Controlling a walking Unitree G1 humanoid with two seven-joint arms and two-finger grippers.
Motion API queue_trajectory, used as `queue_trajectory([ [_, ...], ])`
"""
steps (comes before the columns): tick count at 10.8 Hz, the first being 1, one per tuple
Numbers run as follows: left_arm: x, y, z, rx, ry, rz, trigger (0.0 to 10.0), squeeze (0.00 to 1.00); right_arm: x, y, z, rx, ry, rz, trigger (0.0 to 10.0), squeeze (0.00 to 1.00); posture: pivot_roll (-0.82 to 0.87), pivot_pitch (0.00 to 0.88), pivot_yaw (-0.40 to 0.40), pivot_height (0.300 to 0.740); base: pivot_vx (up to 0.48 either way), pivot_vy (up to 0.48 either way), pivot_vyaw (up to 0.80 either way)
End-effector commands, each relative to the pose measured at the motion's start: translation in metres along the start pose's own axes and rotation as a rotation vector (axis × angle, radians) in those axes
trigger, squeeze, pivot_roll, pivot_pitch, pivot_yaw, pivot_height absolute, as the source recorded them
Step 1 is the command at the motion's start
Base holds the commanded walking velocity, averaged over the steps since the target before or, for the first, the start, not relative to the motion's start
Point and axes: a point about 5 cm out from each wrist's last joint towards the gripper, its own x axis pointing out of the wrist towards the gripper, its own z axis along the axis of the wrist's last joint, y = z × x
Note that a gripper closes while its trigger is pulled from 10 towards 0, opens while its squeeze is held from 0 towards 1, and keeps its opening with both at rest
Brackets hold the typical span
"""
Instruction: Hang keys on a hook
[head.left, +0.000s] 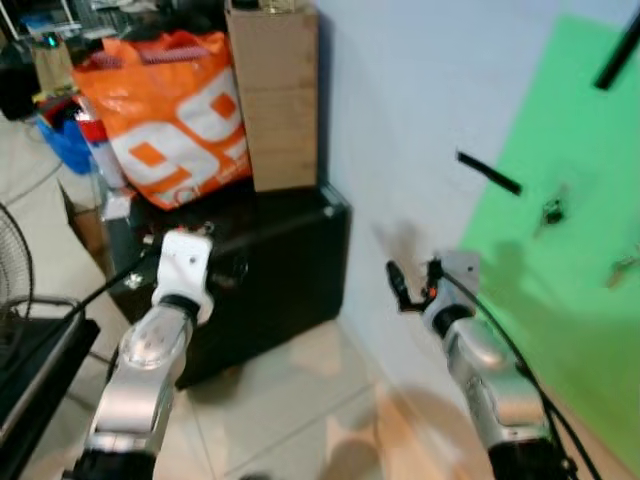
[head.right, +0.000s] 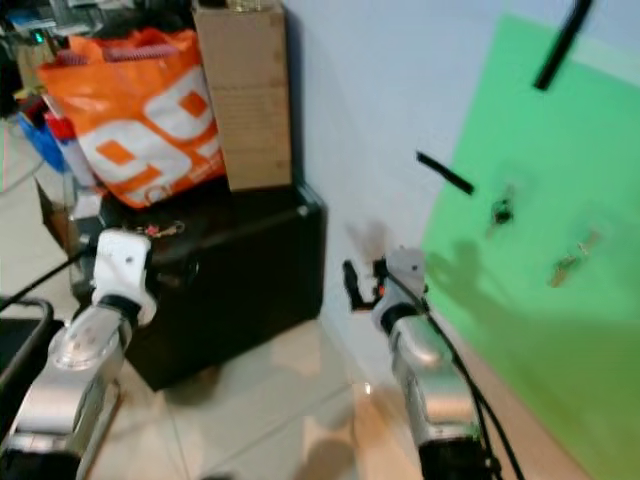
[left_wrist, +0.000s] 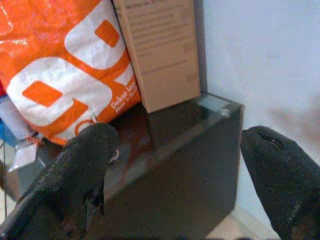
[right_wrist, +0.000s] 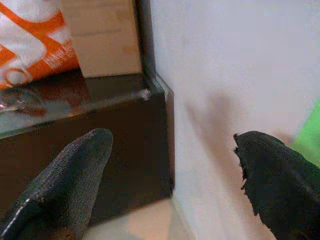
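Note:
A small bunch of keys (head.right: 163, 229) with a ring lies on top of the black cabinet (head.left: 290, 260), in front of the orange bag. My left gripper (left_wrist: 180, 137) is open just short of it, and the ring (left_wrist: 114, 156) shows beside one finger. My right gripper (head.left: 415, 280) is open and empty, held near the pale wall to the right of the cabinet. On the wall, a green board (head.left: 560, 290) is held by strips of black tape (head.left: 488, 172). Two small key-like items (head.left: 552, 210) hang on it, above and to the right of the right gripper.
An orange shopping bag (head.left: 170, 110) and a tall cardboard box (head.left: 275, 95) stand on the cabinet. Blue clutter (head.left: 65, 140) sits behind at the left. A fan (head.left: 12, 270) and a dark low stand (head.left: 35, 365) are at the far left. Tiled floor (head.left: 300, 410) lies below.

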Motion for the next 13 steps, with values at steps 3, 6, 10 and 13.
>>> queue_trajectory([
  [3,0.0018,0.0014,-0.0032,0.014,0.020,0.001,10.0,0.00,0.0024,0.0039,0.0027,-0.014,-0.015,0.006,10.0,1.00,-0.04,0.000,0.008,0.740,0.275,0.000,0.00],
  [6,0.0034,0.0008,-0.0020,0.013,0.011,0.000,10.0,0.00,0.0014,0.0027,0.0006,-0.020,-0.012,-0.007,10.0,1.00,-0.04,0.000,0.007,0.740,0.306,0.000,0.00],
  [10,0.0036,-0.0018,-0.0023,0.012,0.002,-0.011,10.0,0.00,0.0010,0.0036,-0.0003,-0.037,-0.009,0.010,10.0,1.00,-0.04,0.000,-0.003,0.740,0.331,0.000,0.00],
  [13,0.0023,-0.0025,-0.0030,0.012,0.001,-0.011,10.0,0.00,0.0013,0.0058,-0.0005,-0.044,-0.008,0.025,10.0,1.00,-0.03,0.000,-0.014,0.740,0.381,0.000,0.75],
])
